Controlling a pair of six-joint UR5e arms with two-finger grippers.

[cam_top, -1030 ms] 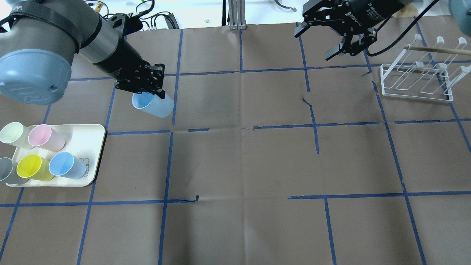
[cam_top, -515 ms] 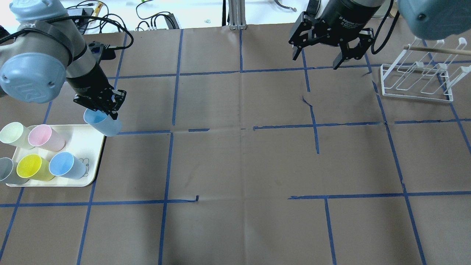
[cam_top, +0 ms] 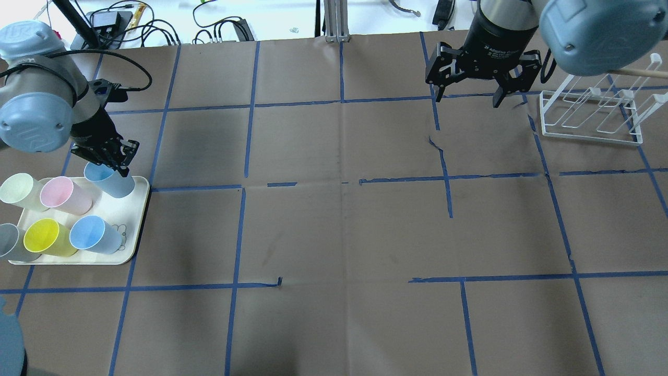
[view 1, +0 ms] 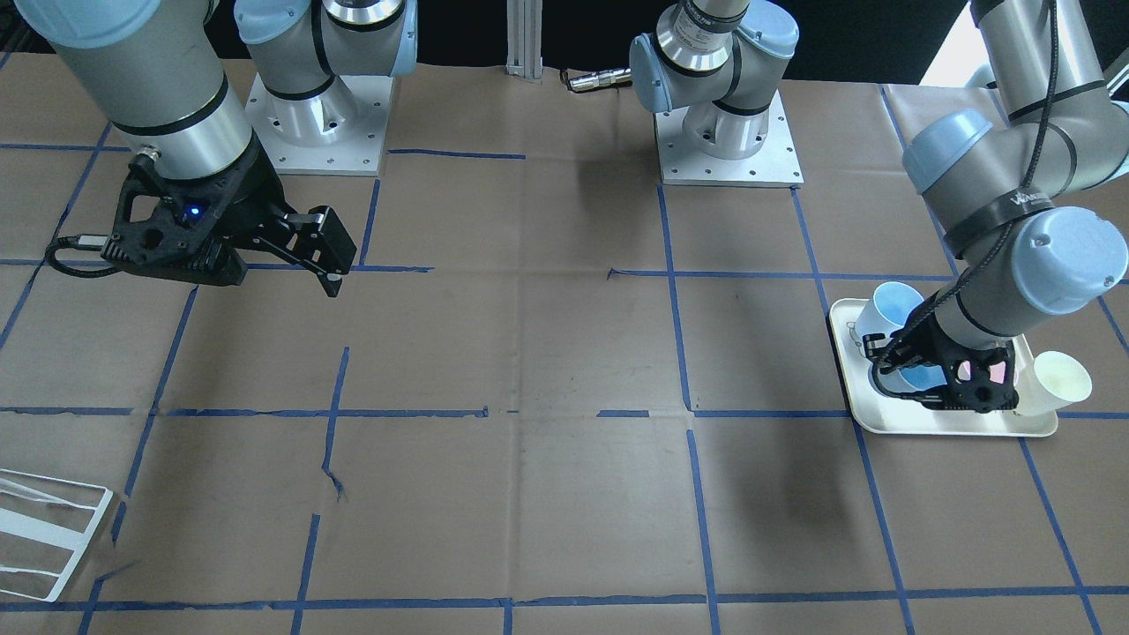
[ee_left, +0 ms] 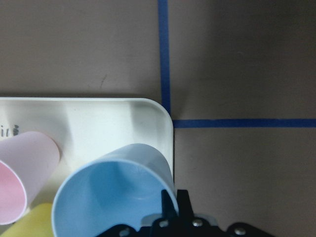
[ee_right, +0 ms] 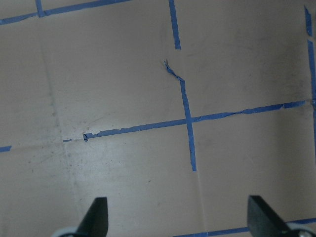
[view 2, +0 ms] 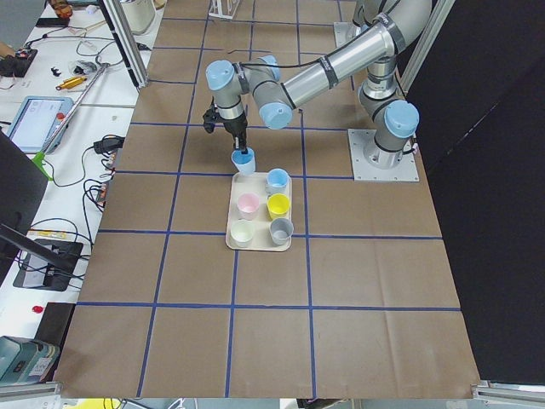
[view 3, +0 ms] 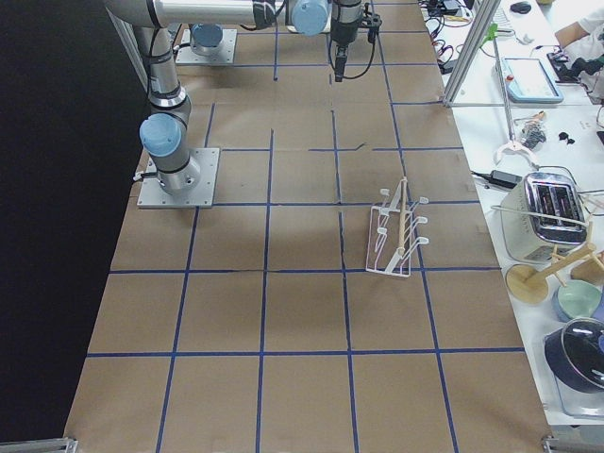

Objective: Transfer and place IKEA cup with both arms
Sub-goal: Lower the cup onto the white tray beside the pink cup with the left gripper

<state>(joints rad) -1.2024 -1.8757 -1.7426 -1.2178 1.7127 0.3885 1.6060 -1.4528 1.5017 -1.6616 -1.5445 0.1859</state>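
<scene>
My left gripper (cam_top: 116,163) is shut on the rim of the pale-blue IKEA cup (cam_top: 112,181) and holds it tilted over the far right corner of the cream tray (cam_top: 125,211). I cannot tell whether the cup touches the tray. In the left wrist view the cup (ee_left: 111,190) fills the lower left, with one finger at its rim. In the front-facing view the cup (view 1: 917,377) is partly hidden by the gripper. The second pale-blue cup (cam_top: 95,234) stands on the tray. My right gripper (cam_top: 472,96) is open and empty at the far right, its fingertips (ee_right: 96,217) spread wide over bare paper.
The tray also holds a pink cup (cam_top: 60,192), a yellow cup (cam_top: 44,236), a pale-green cup (cam_top: 18,189) and a grey cup (cam_top: 9,243). A white wire rack (cam_top: 589,112) stands at the far right. Blue tape lines grid the brown paper table cover.
My left gripper has carried the pale-blue cup left and toward me, from mid-table to the tray's corner. My right gripper has turned and shifted slightly right, staying open.
</scene>
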